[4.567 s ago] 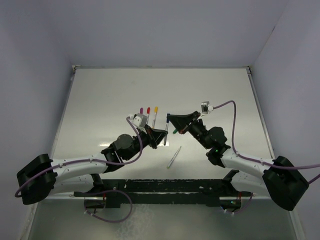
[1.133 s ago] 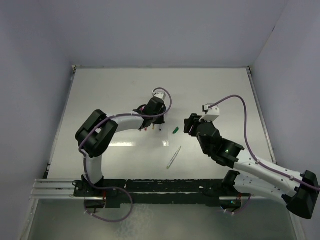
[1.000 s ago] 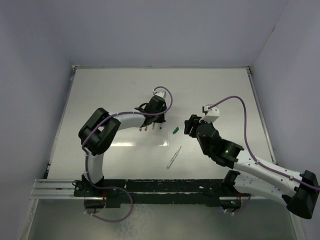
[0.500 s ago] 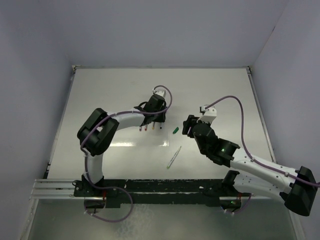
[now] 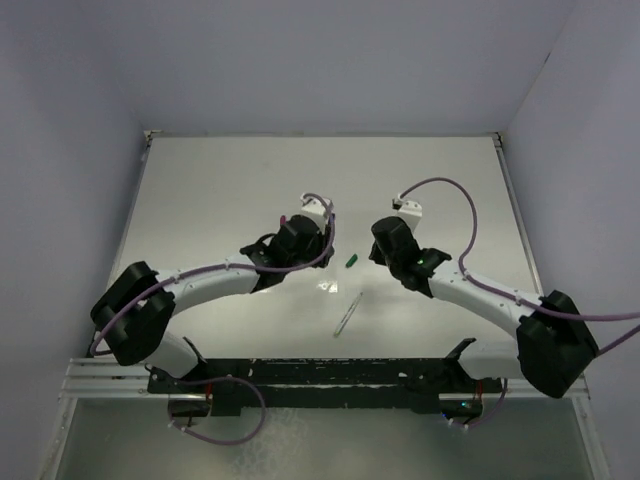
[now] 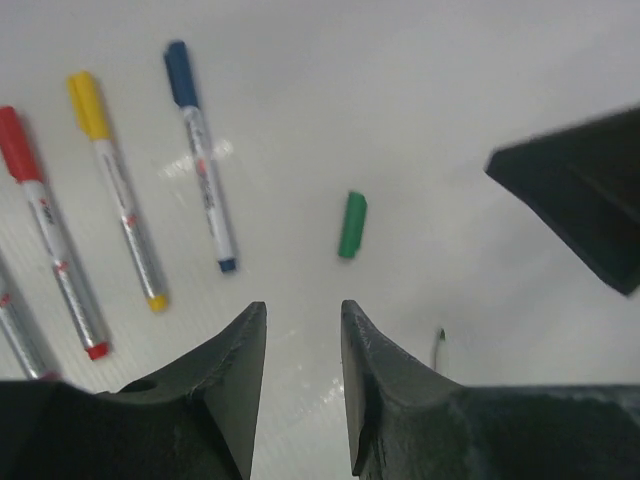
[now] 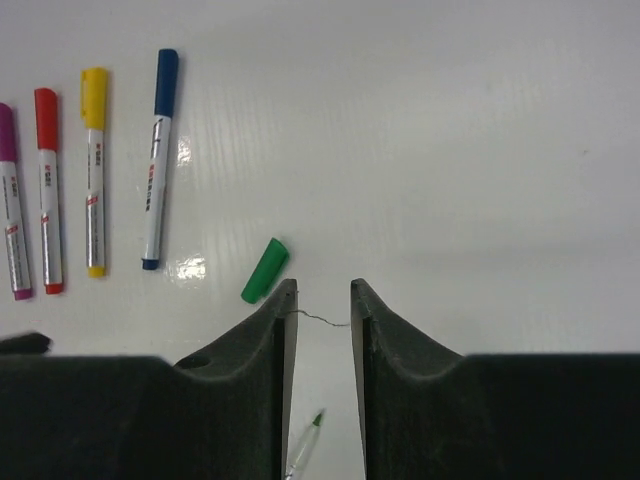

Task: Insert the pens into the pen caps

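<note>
Four capped pens lie side by side: blue [image 7: 158,160], yellow [image 7: 94,170], red [image 7: 48,190] and purple [image 7: 10,205]. The blue [image 6: 200,155], yellow [image 6: 115,190] and red [image 6: 50,240] ones also show in the left wrist view. A loose green pen cap [image 5: 351,260] [image 7: 265,270] [image 6: 352,224] lies between the arms. An uncapped green-tipped pen [image 5: 347,313] [image 7: 305,450] lies nearer the bases. My left gripper [image 5: 305,243] [image 6: 303,315] hangs open and empty above the table. My right gripper [image 5: 375,250] [image 7: 323,292] is narrowly open and empty, its left fingertip just right of the green cap.
The white table [image 5: 220,180] is walled at the back and both sides. In the top view my left arm covers most of the capped pens. The right gripper's dark body [image 6: 590,190] shows at the right of the left wrist view.
The left arm has unfolded and come down near the capped pens, its jaws opening. The right gripper has shifted slightly up beside the green cap and its jaws have opened a little.
</note>
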You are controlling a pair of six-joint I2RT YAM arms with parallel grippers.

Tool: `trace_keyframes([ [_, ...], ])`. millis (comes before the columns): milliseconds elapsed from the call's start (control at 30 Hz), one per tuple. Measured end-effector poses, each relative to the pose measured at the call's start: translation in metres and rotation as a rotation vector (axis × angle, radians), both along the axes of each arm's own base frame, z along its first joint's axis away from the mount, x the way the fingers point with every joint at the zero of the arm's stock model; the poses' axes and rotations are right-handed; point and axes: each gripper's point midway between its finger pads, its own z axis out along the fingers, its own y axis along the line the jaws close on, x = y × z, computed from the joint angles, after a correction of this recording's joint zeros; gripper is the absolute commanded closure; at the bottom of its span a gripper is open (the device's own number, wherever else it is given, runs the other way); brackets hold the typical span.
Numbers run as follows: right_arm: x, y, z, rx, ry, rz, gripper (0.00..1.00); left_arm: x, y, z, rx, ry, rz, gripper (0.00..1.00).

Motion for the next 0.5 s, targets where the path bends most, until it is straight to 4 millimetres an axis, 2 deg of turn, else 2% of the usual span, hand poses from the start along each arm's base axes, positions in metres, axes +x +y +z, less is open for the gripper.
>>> trace_keyframes([
  [200, 0.007, 0.025, -0.021, 0.000, 0.098, 0.062, 0.61, -0.081, -0.020, -0.051, 0.133, 0.042, -0.178, 0.58],
  [267, 0.007, 0.027, -0.024, -0.002, 0.109, 0.066, 0.59, -0.094, -0.022, -0.058, 0.164, 0.039, -0.208, 0.57],
  [500, 0.007, 0.022, -0.026, -0.015, 0.120, 0.051, 0.59, -0.116, -0.034, -0.060, 0.215, -0.017, -0.269, 0.55],
])
